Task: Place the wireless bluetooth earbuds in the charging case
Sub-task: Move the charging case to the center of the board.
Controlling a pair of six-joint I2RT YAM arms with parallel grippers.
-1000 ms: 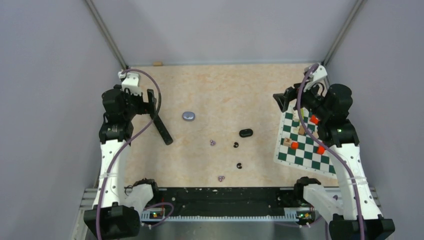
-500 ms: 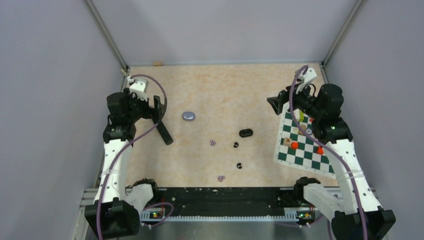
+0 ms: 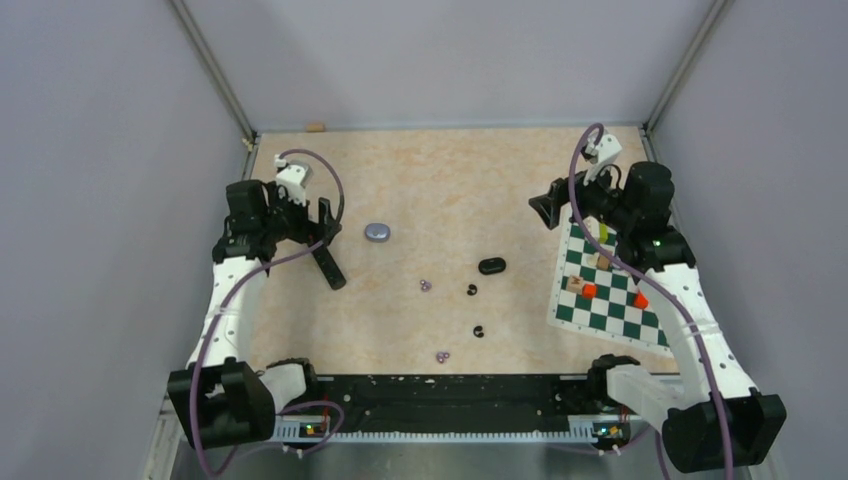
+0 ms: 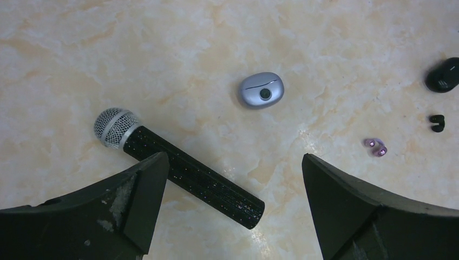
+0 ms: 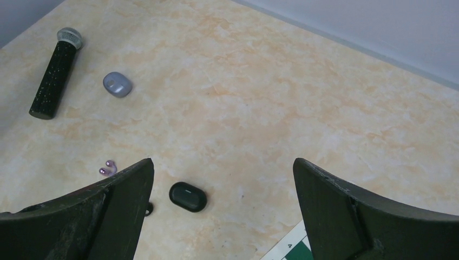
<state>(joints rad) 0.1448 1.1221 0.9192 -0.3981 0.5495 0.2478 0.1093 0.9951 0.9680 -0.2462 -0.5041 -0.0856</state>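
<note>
Four tiny earbuds lie loose on the table: a purple one [image 3: 425, 285], a black one [image 3: 472, 290], another black one [image 3: 478, 331] and a purple one [image 3: 442, 355] near the front. A closed silver-lavender oval case [image 3: 377, 232] and a closed black oval case [image 3: 491, 266] lie nearby. My left gripper [image 3: 325, 215] is open and empty, left of the silver case [image 4: 260, 90]; its wrist view also shows a purple earbud [image 4: 375, 147] and a black earbud [image 4: 437, 122]. My right gripper [image 3: 543, 208] is open and empty, up and right of the black case [image 5: 188, 196].
A black microphone [image 3: 327, 263] lies below my left gripper, and it also shows in the left wrist view [image 4: 178, 168]. A green-and-white chessboard [image 3: 610, 290] with several red, orange and tan blocks lies at the right, under my right arm.
My left gripper has moved right toward the silver case. My right gripper has moved a little left, off the chessboard's corner. The earbuds and cases have not moved.
</note>
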